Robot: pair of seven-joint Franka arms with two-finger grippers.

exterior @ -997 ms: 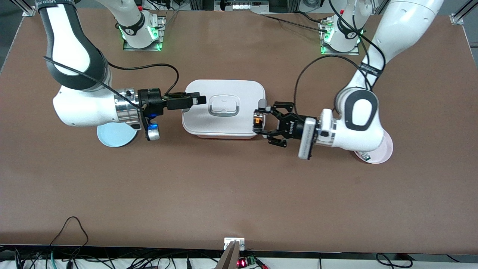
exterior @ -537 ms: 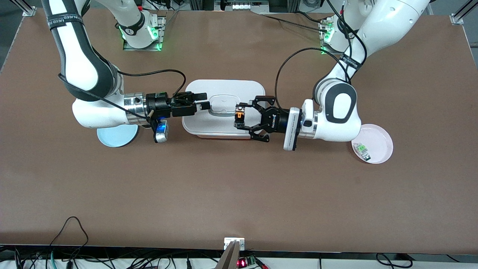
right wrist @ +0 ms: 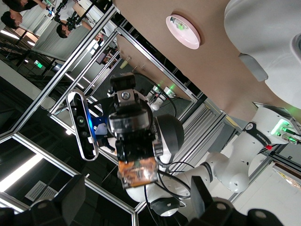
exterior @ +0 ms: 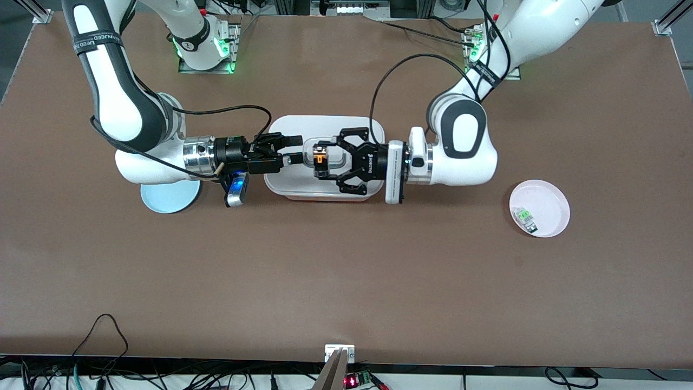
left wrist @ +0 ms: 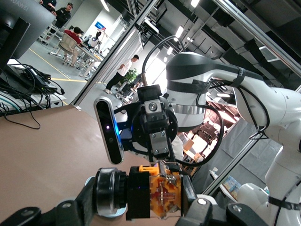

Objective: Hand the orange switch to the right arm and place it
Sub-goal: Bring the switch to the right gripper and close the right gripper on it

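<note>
Orange switch (exterior: 320,159), tiny and black-bodied, sits clamped in the left gripper (exterior: 323,161) over the white lidded box (exterior: 287,181). Facing it, the right gripper (exterior: 295,149) hangs with jaws apart.

gap — right gripper (exterior: 293,149) open, facing switch (exterior: 319,158) in left gripper (exterior: 321,161) | below — white box (exterior: 325,189)

On the worktop (exterior: 346,281), the lidded box (exterior: 325,127) sits at centre, one plate (exterior: 168,196) at eight o'clock, another plate (exterior: 552,203) at four o'clock.
</note>
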